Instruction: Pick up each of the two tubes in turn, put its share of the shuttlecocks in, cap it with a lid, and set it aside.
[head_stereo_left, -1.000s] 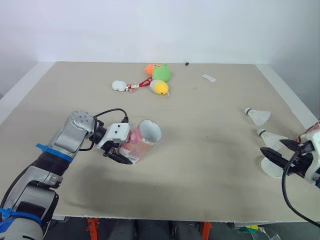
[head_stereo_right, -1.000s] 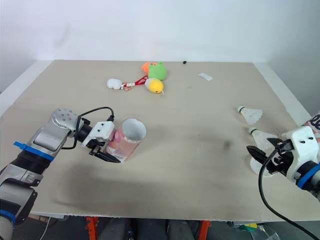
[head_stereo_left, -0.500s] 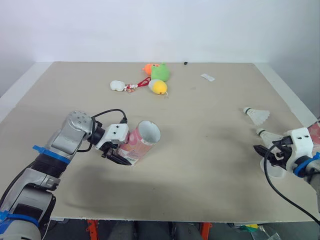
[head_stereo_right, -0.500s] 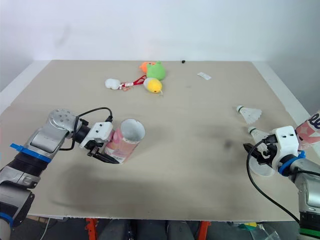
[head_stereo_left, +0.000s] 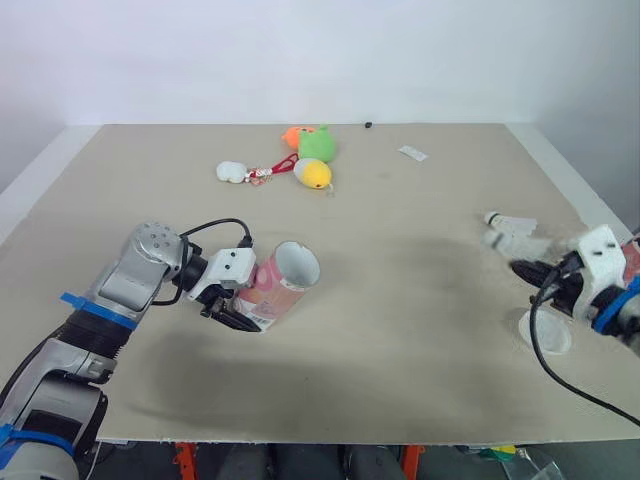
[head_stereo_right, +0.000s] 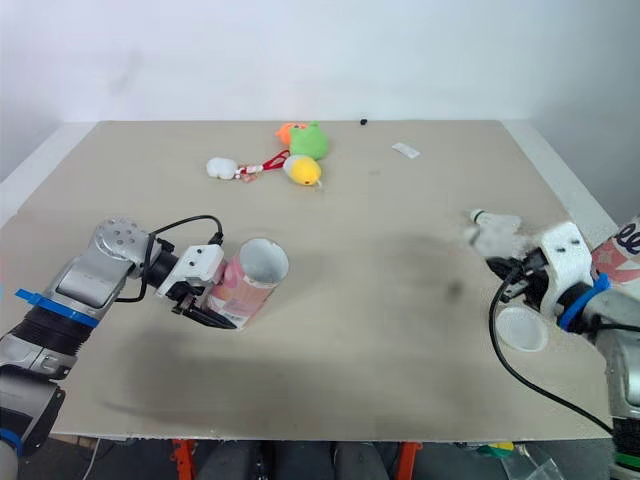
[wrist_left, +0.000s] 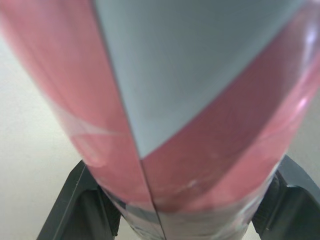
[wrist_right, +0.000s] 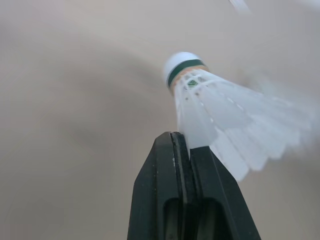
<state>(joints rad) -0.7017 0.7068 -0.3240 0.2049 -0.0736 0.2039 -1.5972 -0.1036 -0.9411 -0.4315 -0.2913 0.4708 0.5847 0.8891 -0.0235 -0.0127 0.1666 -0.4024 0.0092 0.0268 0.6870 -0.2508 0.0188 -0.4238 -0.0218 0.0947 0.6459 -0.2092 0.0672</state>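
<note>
Both grippers hold something: left gripper (head_stereo_left: 238, 305) clamps the pink tube (head_stereo_left: 285, 285) between its fingers; right gripper (wrist_right: 176, 137) pinches a shuttlecock (wrist_right: 220, 115) by the skirt, a lid (head_stereo_left: 545, 332) near it.

No word can be read whole: the second pink tube (head_stereo_right: 627, 243) at the far right bears large blue letters cut off by the frame, and the small print low on the pink-and-grey cardboard tube (head_stereo_left: 270, 290) is too fine to read.

The tube (wrist_left: 190, 125) in the left gripper (head_stereo_left: 243, 303) is glossy and smooth, the shuttlecock (wrist_right: 225, 120) held by the right gripper (wrist_right: 184, 143) has a matt feathery skirt.
</note>
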